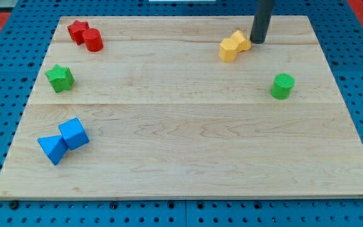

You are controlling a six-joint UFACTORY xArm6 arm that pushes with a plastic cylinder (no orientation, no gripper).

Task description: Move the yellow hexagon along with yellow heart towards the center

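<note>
Two yellow blocks lie touching near the view's top, right of middle: one on the left and one on the right. The left one is the hexagon and the right one the heart. My tip stands on the board just right of the right yellow block, touching it or nearly so. The dark rod rises from there out of the view's top.
A red star and a red cylinder touch at the top left. A green star is at the left. A blue cube and a blue triangle sit at the bottom left. A green cylinder is at the right.
</note>
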